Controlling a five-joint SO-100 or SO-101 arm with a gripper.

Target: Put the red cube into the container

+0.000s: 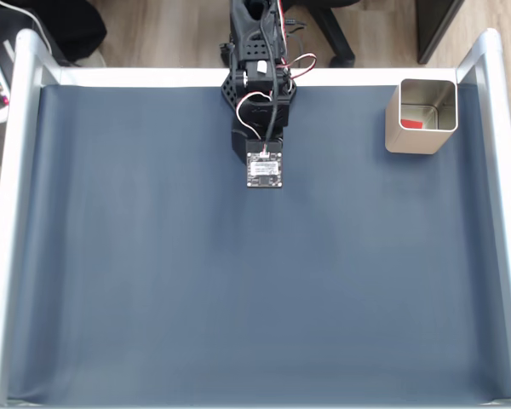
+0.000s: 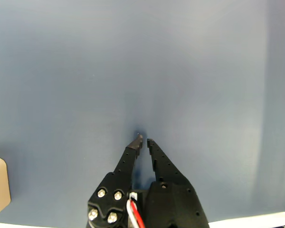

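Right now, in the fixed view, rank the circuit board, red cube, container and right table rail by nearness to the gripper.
1. Circuit board, on the arm's wrist by the gripper.
2. Red cube and container, upper right: cube inside, too close to call.
3. Table rail, right edge, beyond the container.

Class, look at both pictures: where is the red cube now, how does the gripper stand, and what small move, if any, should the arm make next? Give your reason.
Probably none beyond staying folded at rest. In the fixed view the red cube already lies inside the tin, and the arm sits back near the table's far edge. In the wrist view the gripper is nearly shut and holds nothing, over bare blue mat.
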